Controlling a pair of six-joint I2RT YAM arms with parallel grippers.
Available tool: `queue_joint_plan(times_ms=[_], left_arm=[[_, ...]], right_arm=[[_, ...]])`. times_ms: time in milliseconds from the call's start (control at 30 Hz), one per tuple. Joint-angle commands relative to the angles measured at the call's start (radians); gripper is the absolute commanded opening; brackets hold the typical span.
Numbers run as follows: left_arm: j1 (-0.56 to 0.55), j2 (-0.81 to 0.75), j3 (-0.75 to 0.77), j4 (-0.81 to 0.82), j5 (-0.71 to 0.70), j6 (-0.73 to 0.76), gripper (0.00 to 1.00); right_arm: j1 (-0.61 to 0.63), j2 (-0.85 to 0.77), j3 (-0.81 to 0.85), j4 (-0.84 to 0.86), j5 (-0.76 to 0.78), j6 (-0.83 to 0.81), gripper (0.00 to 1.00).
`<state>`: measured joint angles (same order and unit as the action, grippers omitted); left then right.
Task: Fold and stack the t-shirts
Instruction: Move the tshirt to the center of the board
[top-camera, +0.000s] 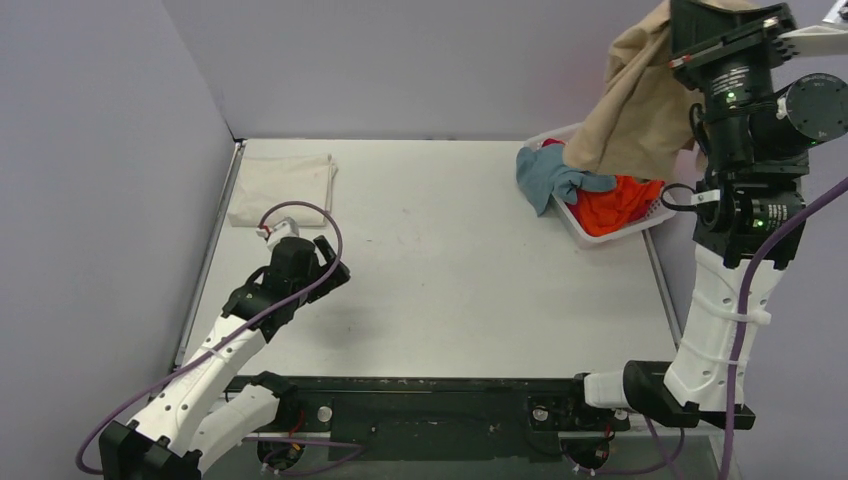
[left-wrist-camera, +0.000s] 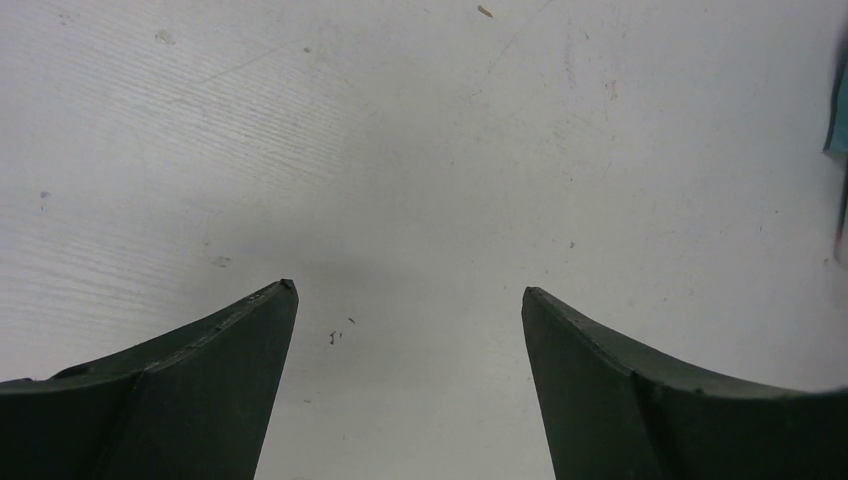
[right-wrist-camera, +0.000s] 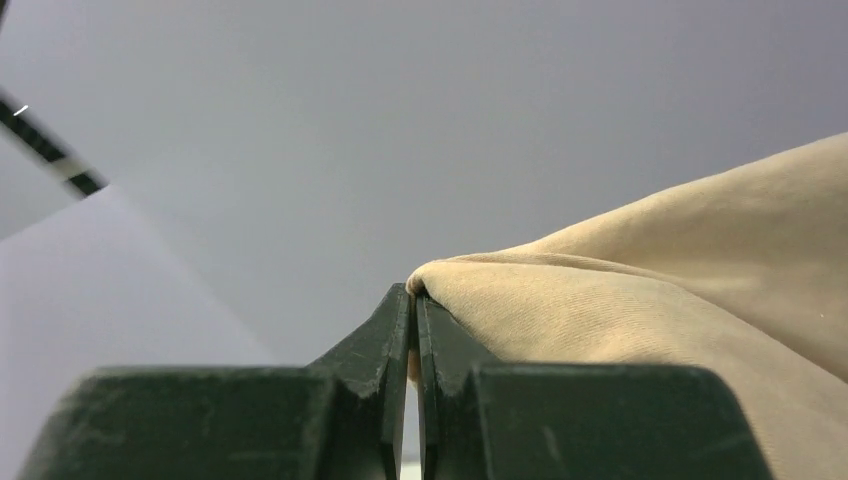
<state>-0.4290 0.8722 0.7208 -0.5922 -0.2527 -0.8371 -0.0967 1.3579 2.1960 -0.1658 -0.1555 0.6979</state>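
The right gripper (right-wrist-camera: 413, 297) is clamped on a fold of the tan t-shirt (top-camera: 640, 105), with the cloth pinched at the fingertips and no gap showing between them. It holds the shirt high above the white slatted basket (top-camera: 600, 235). The shirt hangs from that grip in a loose bunch, and its lower edge drops to about the basket's far rim; whether it touches the rim cannot be told. Inside the basket the orange t-shirt (top-camera: 615, 205) lies crumpled. The grey-blue t-shirt (top-camera: 545, 175) spills over the basket's left rim onto the table (top-camera: 450, 290). The left gripper (left-wrist-camera: 408, 288) has its fingers spread wide with nothing between them. It is low over bare tabletop, well to the left of the basket and nearer the arm bases. The table is pale and matte, marked with small scuffs and specks, and the basket sits at its far right corner. Plain lavender-grey walls (top-camera: 400, 60) close the space behind the basket and along the side opposite it. The cream-white t-shirt (top-camera: 283, 187) lies folded flat across the table from the basket, at the far left corner, close to the left gripper and well apart from the right one.
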Motion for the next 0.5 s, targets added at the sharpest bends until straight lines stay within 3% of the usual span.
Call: queue_joint_plan(times_ms=[0,200,300,367,467], left_arm=[[0.004,-0.006,0.106,-0.096,-0.033,-0.034,0.93],[0.006,-0.007,0.19,-0.342,-0.193,-0.137,0.93],[0.006,-0.028,0.209,-0.415,-0.227,-0.166,0.93],[0.006,-0.053,0.2,-0.438,-0.231,-0.174,0.94],[0.006,-0.088,0.172,-0.458,-0.221,-0.191,0.94]], right_arm=[[0.199,0.022,0.016,0.022,-0.152,0.058,0.0],[0.541,0.075,0.0,-0.073,-0.156,0.007,0.0],[0.617,0.085,-0.038,-0.185,-0.131,-0.051,0.0],[0.624,0.04,-0.195,-0.185,-0.119,-0.05,0.0],[0.612,-0.099,-0.62,-0.148,0.091,-0.078,0.0]])
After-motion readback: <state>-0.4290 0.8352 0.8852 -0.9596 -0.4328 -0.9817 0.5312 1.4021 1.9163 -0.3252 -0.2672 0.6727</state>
